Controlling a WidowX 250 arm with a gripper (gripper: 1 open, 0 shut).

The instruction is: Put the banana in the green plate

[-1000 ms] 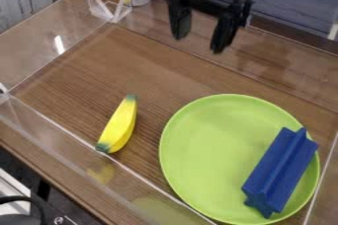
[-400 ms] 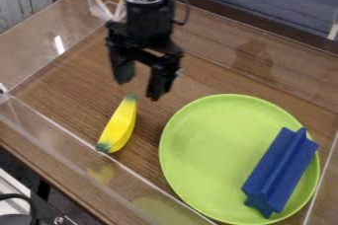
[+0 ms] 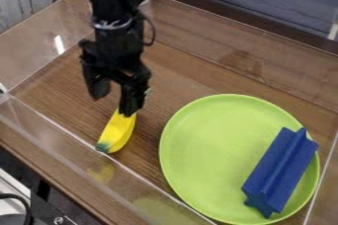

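Note:
The yellow banana (image 3: 118, 132) lies on the wooden table left of the green plate (image 3: 218, 150), its upper end partly hidden behind my gripper. My gripper (image 3: 115, 91) hangs pointing straight down just above that upper end, its two black fingers (image 3: 97, 81) spread apart and empty. The lime-green plate sits at the lower right with a blue ridged block (image 3: 280, 172) resting on its right side.
Clear plastic walls (image 3: 53, 135) fence the table at the left and front. A wall or counter edge runs across the back right.
The arm has swung from the back of the table toward the front left and come down, ending right over the banana. The jaws stayed wide apart.

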